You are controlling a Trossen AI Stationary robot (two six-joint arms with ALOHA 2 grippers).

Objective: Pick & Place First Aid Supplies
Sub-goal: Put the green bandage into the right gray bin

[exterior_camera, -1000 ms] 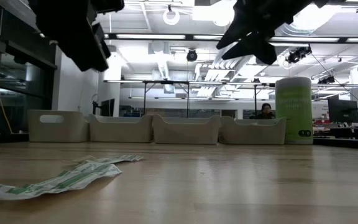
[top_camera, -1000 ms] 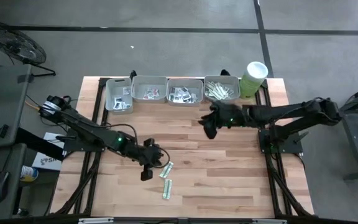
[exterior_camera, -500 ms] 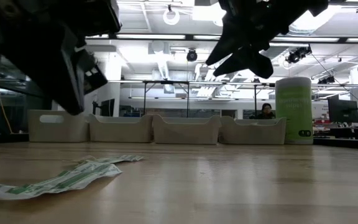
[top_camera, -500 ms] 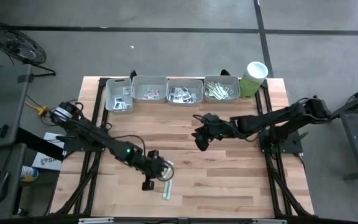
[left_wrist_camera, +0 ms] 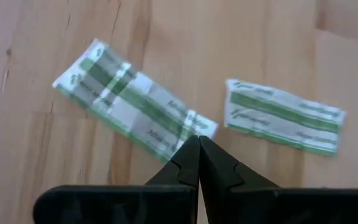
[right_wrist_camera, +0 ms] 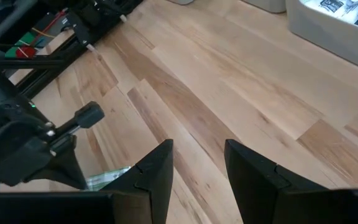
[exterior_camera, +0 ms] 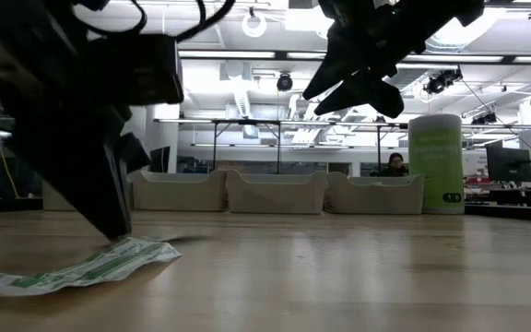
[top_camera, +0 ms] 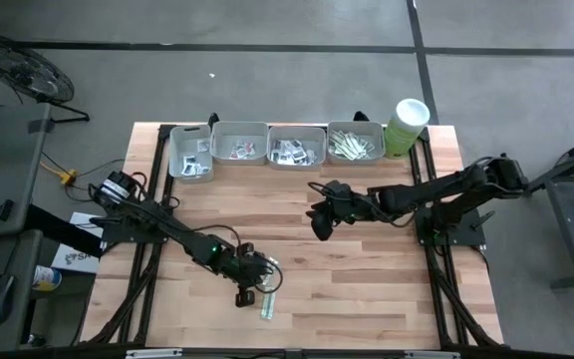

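Two narrow green-white strip sachets lie flat on the wooden table, one (top_camera: 270, 271) (left_wrist_camera: 135, 106) beside the other (top_camera: 267, 303) (left_wrist_camera: 284, 116). In the low view, the nearer strip (exterior_camera: 81, 267) lies flat at the front. My left gripper (top_camera: 252, 286) (left_wrist_camera: 199, 139) is shut, its tips down at the first strip's short end. My right gripper (top_camera: 321, 221) (right_wrist_camera: 197, 163) is open and hangs above the table's middle, touching nothing. More sachets lie in the grey trays (top_camera: 297, 146) along the far edge. My left gripper comes from above, pointing steeply down. Its shut fingertips (left_wrist_camera: 191, 149) stand at the short end (left_wrist_camera: 182, 127) of the green-white strip. The strip lies flat on the table. Whether any of it is caught between the fingers cannot be told.
Several grey trays (top_camera: 189, 153) (top_camera: 239, 143) (top_camera: 355, 142) line the far edge, and the pale green tub with a white lid (top_camera: 407, 124) stands at their right end. Bare wood lies between the trays and the strips. A person sits far off in the room (exterior_camera: 395, 164).
My left gripper has moved toward the near edge and a little right, and has come down from above the table onto the strip. My right gripper moved toward the left and slightly nearer, then kept still. The strips have stayed in place.
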